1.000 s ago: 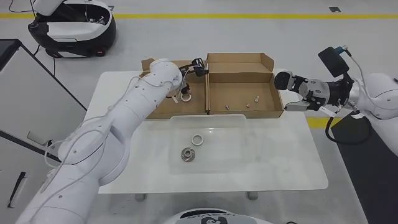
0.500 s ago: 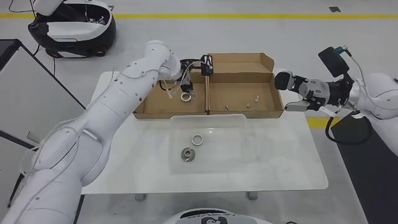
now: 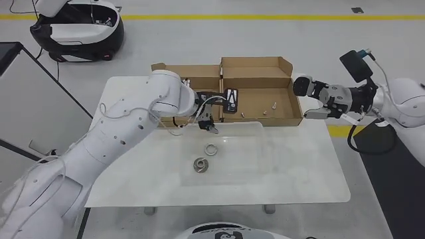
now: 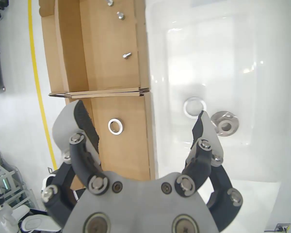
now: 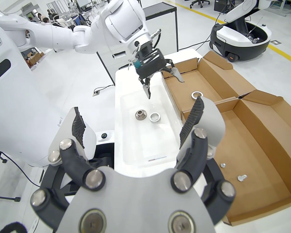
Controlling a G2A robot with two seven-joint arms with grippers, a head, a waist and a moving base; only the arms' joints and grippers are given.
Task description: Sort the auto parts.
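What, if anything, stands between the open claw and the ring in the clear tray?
Nothing visible does. The left gripper hangs open over the edge of the clear tray. The ring lies uncovered inside, with a flanged part beside it.

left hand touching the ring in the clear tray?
Apart. The right wrist view shows the open left hand hovering above the tray, with a visible gap between its fingertips and the ring.

No text or numbers can be read.
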